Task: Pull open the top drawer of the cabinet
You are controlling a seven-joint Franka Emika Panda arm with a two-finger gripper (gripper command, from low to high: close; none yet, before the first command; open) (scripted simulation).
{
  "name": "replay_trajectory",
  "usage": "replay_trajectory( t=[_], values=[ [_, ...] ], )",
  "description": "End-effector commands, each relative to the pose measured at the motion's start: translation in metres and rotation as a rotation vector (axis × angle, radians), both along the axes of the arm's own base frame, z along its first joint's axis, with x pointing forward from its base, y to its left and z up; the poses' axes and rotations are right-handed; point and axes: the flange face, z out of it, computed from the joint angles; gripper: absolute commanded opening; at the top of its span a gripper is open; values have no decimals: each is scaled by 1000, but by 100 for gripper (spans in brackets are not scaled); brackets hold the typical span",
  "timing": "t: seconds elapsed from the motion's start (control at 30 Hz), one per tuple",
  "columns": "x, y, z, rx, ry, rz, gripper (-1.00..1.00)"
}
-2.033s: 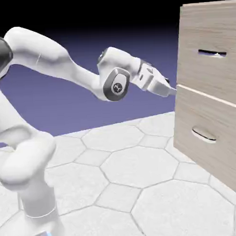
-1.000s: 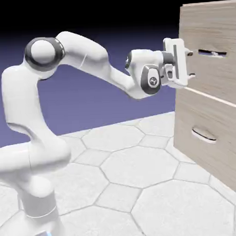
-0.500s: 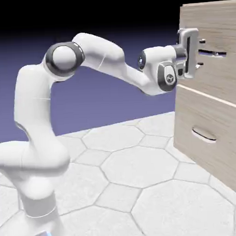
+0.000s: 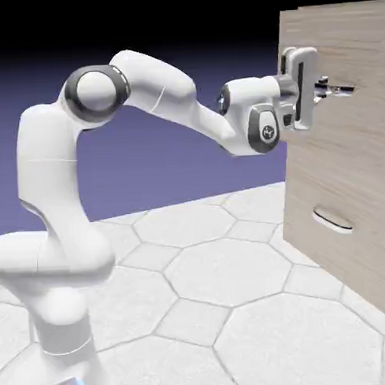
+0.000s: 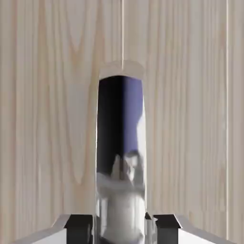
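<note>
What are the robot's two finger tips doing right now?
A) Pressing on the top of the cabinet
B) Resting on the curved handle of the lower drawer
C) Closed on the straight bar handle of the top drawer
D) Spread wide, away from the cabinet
C: in the hand view the shiny bar handle runs down between the two finger tips, which sit close against its sides.

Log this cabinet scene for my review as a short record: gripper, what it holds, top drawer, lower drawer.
gripper: at the top drawer's front, jaws closed on the handle
held: straight metal bar handle, between the fingertips
top drawer: slightly open, its front standing forward and hiding the seam above the lower drawer
lower drawer: curved handle, nothing touching it
</note>
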Motion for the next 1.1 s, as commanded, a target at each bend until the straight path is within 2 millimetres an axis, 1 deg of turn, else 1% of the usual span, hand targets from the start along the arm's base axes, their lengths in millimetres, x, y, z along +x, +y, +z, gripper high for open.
replay_trajectory(
  t=[0.0,0.17,0.33,0.6,0.9,0.97,1.07],
  values=[
    [-5,0,0,0,1,0,-100],
    [-27,0,0,0,1,0,-100],
    [-42,0,0,0,1,0,-100],
    [-57,0,1,0,-1,0,-100],
    [-69,0,0,0,1,0,-100],
    [-76,0,0,0,1,0,-100],
    [-95,0,0,0,1,0,-100]
  ],
)
